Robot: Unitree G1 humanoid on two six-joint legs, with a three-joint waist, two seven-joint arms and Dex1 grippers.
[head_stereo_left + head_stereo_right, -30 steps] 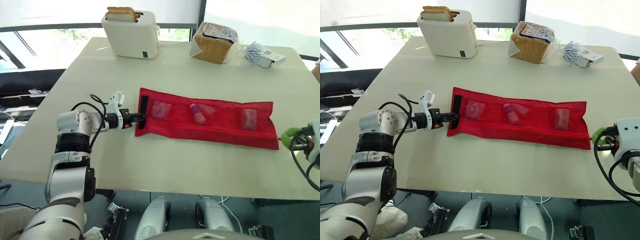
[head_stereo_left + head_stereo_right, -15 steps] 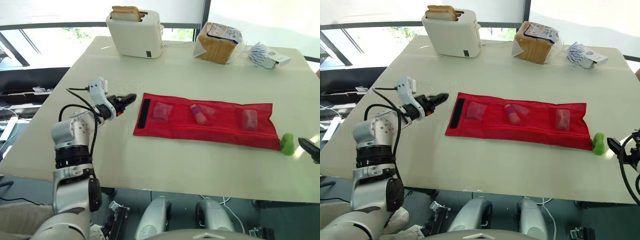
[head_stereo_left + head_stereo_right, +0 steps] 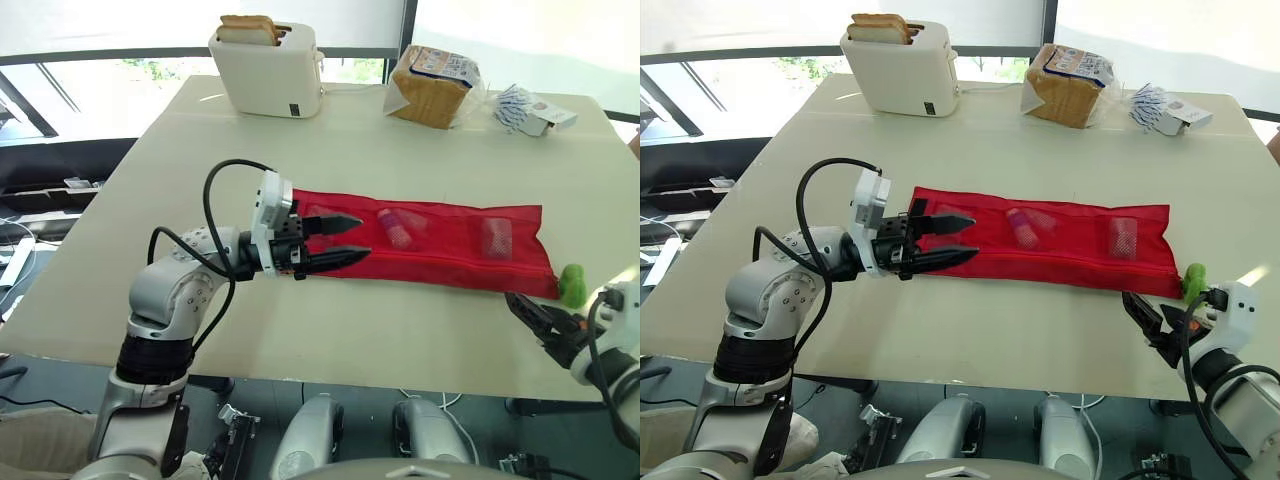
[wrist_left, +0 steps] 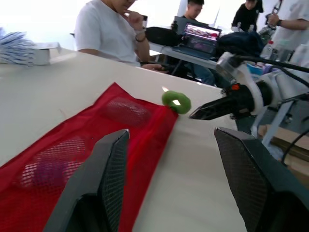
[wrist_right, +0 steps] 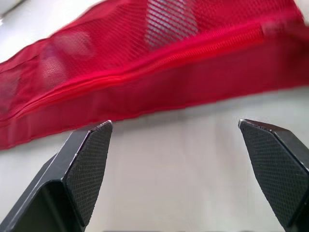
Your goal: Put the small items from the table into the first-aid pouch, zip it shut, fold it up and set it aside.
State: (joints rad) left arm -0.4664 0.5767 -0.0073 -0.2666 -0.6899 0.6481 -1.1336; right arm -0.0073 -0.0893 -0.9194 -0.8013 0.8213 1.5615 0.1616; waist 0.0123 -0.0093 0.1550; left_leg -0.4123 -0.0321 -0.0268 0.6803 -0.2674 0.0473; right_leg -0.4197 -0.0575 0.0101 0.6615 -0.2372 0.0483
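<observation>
Both end effectors have let go of the pouch (image 3: 440, 245), which lies flat and unfolded across the table (image 3: 330, 335), its three items inside the mesh pockets. The left end effector (image 3: 364, 235) has swung back in and now hovers partly open over the pouch's left end. The right end effector (image 3: 520, 312), wide open, has dropped back near the table's front edge, apart from the green pull (image 3: 572, 285). Zipping looks finished; folding seems next.
</observation>
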